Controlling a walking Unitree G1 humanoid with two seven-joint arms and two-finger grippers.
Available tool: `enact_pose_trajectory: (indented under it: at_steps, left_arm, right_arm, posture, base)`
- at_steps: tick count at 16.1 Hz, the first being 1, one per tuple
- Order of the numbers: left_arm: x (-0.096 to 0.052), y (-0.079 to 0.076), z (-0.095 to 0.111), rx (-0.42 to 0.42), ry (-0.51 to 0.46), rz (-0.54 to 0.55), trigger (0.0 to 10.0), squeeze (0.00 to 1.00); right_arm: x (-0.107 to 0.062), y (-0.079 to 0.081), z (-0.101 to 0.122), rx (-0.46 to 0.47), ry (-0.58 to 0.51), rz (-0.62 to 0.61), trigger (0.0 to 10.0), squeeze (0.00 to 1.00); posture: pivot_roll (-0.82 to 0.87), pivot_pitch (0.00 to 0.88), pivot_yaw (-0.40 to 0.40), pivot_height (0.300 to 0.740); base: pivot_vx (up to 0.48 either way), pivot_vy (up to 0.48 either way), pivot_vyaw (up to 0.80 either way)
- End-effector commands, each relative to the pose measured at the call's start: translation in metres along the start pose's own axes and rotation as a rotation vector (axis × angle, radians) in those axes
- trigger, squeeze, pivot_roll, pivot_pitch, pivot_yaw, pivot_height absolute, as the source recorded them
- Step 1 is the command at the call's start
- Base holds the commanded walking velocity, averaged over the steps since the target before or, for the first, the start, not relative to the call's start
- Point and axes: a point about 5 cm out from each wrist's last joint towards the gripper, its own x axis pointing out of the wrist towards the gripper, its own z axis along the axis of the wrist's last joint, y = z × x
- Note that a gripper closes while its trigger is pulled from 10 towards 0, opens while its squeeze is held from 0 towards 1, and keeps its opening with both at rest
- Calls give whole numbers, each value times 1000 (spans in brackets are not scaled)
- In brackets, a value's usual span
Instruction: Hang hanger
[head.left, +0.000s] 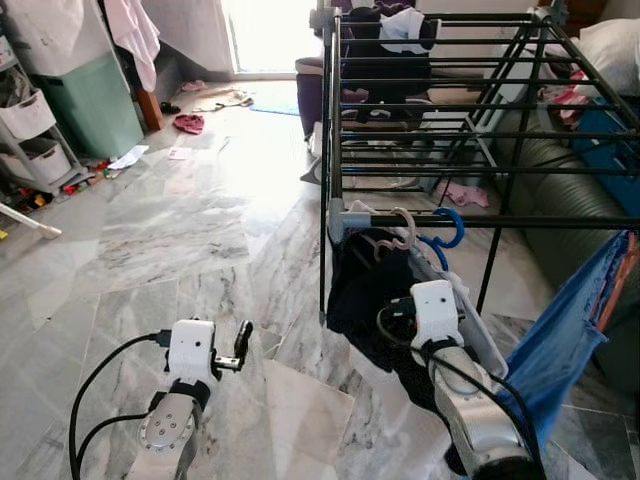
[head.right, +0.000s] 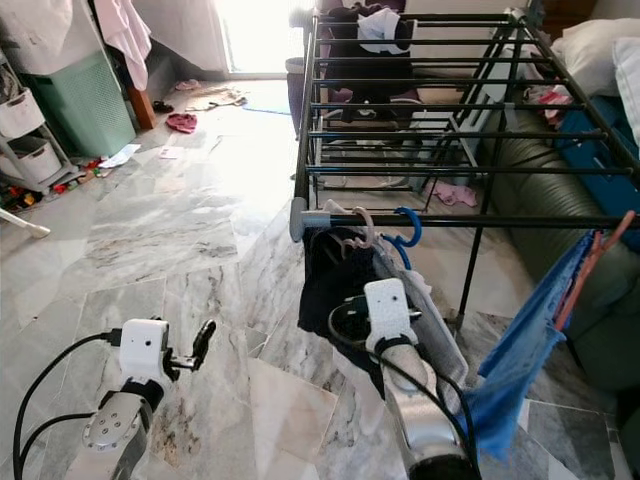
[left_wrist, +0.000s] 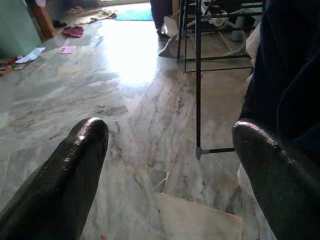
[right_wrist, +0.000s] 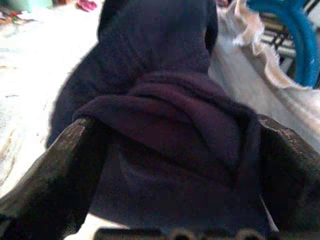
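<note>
I can't read any words, numbers, brand names or signs here. The small papers on the floor are too far away and too blurry to make out, and nothing else has writing on it that I can see.

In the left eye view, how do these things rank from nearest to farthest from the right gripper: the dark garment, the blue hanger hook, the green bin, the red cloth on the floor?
1. Dark garment: at the right gripper, between its fingers.
2. Blue hanger hook: just above, on the rack's front rail.
3. Red cloth: far off on the floor, to the robot's left.
4. Green bin: farther left, by the wall.
</note>
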Motion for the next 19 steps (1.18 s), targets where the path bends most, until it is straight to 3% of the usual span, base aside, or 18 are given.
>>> enact_pose_trajectory:
  at_steps: [1,5,9,11,12,14,15,16,19]
  left_arm:
    - [2,3,-1,11,7,12,10000,0]
    - [0,5,-5,31,22,39,10000,0]
    - [-9,10,-14,43,39,60,10000,0]
    - [-12,12,-19,46,54,73,10000,0]
    - [-12,12,-19,48,55,74,10000,0]
    - [-12,15,-20,42,58,88,10000,0]
    - [-12,15,-20,47,54,92,10000,0]
    - [-12,15,-19,49,50,95,10000,0]
    - [-15,17,-18,43,38,90,10000,0]
  right_arm:
    - [-4,1,7,-21,-34,18,10000,1000]
    - [-20,-8,9,-71,-90,34,10000,1000]
    - [-37,-5,6,-112,-103,41,10000,996]
    - [-43,-4,3,-99,-85,38,10000,922]
    - [-44,-3,2,-101,-84,42,10000,804]
    - [-48,-3,1,-110,-79,49,10000,455]
    - [-50,-6,0,-129,-80,52,10000,192]
    - [-51,-7,0,-151,-84,55,10000,0]
    - [-56,-7,-2,-168,-83,60,10000,0]
  posture:
    - [-99,0,39,740]
    - [-102,0,42,740]
    - [-118,0,52,740]
    - [-121,0,51,740]
    - [-122,0,50,740]
    - [-123,0,46,740]
    - [-123,0,45,740]
    - [-123,0,44,740]
    - [-127,0,44,740]
  base:
    - [0,0,0]
    - [0,0,0]
    - [0,0,0]
    - [0,0,0]
    - [0,0,0]
    - [0,0,0]
    - [0,0,0]
    - [0,0,0]
    - [0,0,0]
